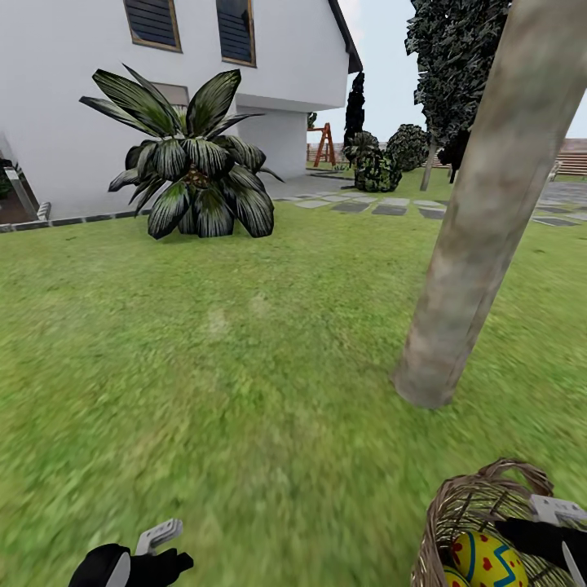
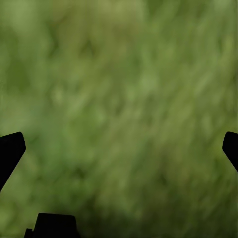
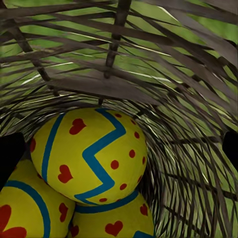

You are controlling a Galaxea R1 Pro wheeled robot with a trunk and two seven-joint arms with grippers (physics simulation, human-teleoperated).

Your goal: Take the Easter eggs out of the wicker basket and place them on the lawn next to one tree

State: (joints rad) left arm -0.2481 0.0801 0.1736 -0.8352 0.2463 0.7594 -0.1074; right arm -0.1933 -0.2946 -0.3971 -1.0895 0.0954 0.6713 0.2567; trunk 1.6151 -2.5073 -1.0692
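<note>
Eggs [image 3: 91,158] glossy in woven basket [image 3: 148,74], right pincer [image 3: 119,148] wide, left pincer [image 2: 119,144] wide.

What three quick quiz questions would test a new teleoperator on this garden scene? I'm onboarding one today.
1. True or false: the Easter eggs lie inside the wicker basket.
2. Which gripper reaches into the basket: A left gripper, B right gripper?
3. What stands on the lawn just beyond the basket?

Key: 1 true; 2 B; 3 the tree trunk.
</note>
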